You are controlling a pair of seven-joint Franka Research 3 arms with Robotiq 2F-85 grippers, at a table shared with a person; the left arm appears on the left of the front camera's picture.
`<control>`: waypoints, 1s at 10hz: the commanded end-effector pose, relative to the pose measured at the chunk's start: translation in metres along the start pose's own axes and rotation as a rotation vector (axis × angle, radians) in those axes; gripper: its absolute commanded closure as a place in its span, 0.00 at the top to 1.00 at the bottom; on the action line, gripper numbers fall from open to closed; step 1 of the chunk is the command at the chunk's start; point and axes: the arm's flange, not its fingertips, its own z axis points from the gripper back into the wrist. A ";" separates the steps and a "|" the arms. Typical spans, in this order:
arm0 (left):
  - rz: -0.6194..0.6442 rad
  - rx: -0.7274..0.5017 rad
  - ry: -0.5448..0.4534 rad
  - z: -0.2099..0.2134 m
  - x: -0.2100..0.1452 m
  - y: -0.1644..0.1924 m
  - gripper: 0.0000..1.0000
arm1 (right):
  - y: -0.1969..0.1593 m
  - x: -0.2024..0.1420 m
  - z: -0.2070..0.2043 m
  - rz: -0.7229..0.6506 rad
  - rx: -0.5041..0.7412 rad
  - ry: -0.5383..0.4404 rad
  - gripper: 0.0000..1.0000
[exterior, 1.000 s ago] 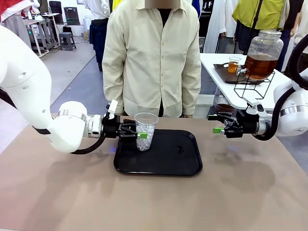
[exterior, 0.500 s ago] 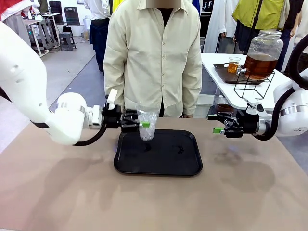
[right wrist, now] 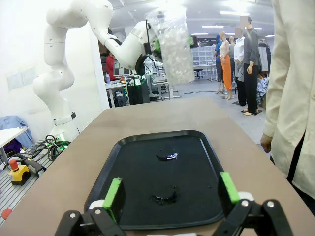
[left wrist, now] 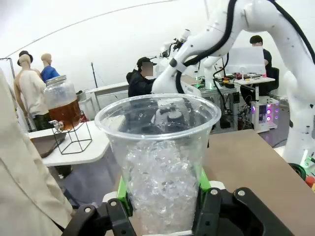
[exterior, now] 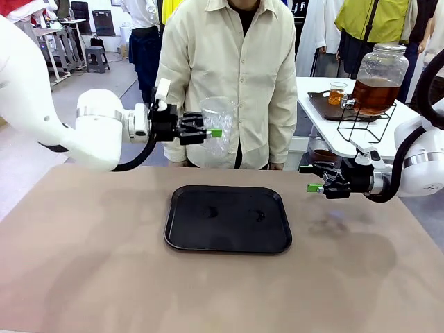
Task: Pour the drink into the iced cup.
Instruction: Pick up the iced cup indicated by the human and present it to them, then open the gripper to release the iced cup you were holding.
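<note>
Brown-topped shared table (exterior: 83,263), busy workshop behind, a person in a cream shirt (exterior: 222,69) standing at the far side of the flat black plastic tray (exterior: 229,232). Change noted over the last second: the clear plastic cup packed with crushed ice (exterior: 218,125), which had stood on the far-left part of the tray, was now lifted well above the tray's far-left edge, level with the person's chest. The left gripper (exterior: 208,132) was clamped on the cup's sides, green pads pressed against its wall, cup upright. The right gripper (exterior: 313,182) had not shifted: it hung to the right of the tray, jaws spread wide, nothing in them. The drink sat in a big round clear glass jar (exterior: 378,80) on a wire stand, far right of and beyond the tray, with a small clear cup of the same amber liquid (exterior: 338,92) beside it. Judgement: pouring not begun; cup held ice alone, and the lift looked like a carry toward the liquid. Hard to make out: the cup's base, masked by the gripper in the left wrist view; the jar's tap; two small wet marks on the tray, nature unclear; the person's hands, mostly hidden.
</note>
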 end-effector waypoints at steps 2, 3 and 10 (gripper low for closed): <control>0.000 0.000 0.000 0.000 0.000 0.000 0.60 | 0.000 0.002 -0.002 0.003 0.003 0.000 1.00; 0.000 0.000 0.000 0.000 0.000 0.000 0.60 | 0.000 0.002 -0.002 0.003 0.003 0.000 1.00; 0.000 0.000 0.000 0.000 0.000 0.000 0.60 | 0.000 0.002 -0.002 0.003 0.003 0.000 1.00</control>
